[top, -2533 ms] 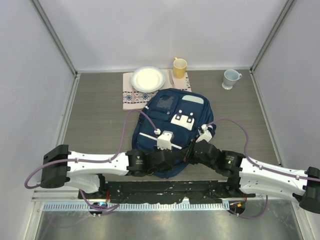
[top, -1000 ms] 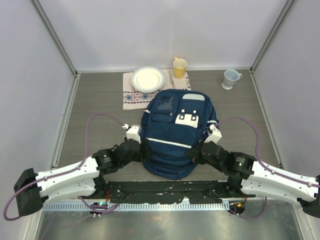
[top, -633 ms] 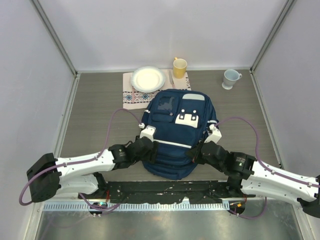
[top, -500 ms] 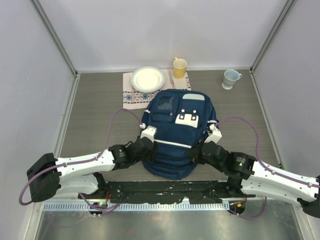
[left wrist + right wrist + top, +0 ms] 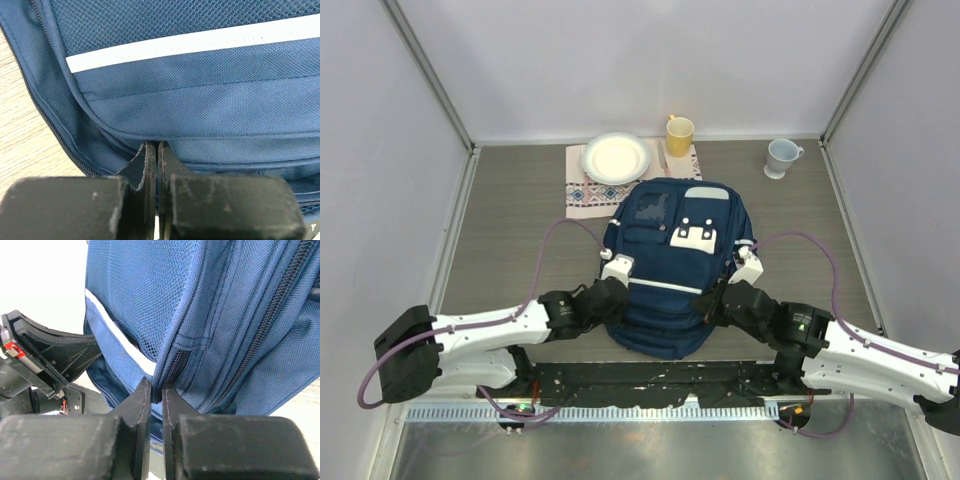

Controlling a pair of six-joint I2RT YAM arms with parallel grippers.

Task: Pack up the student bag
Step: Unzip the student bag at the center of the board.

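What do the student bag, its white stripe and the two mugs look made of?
Student bag: woven synthetic fabric, matte, with mesh panels; weave and netting show close up. White stripe: smooth stitched tape, possibly reflective. Yellow mug and pale mug: probably glazed ceramic, smooth; too small to be sure.

Item: student bag (image 5: 672,265), a large navy blue fabric backpack with mesh-weave panels.
Markings: white reflective stripe (image 5: 665,286) across the front, white buckle patch (image 5: 694,235) above it, pale top panel (image 5: 705,193).
Pockets: several front pockets stacked down the face, with a darker patch at the upper left.
Pose: lying on its back, front face up, top end toward the far edge, bottom toward the near edge.
Place: middle of the desk (image 5: 520,230), closer to the near edge than the far one.
Zips: the long side zip in the right wrist view looks closed.
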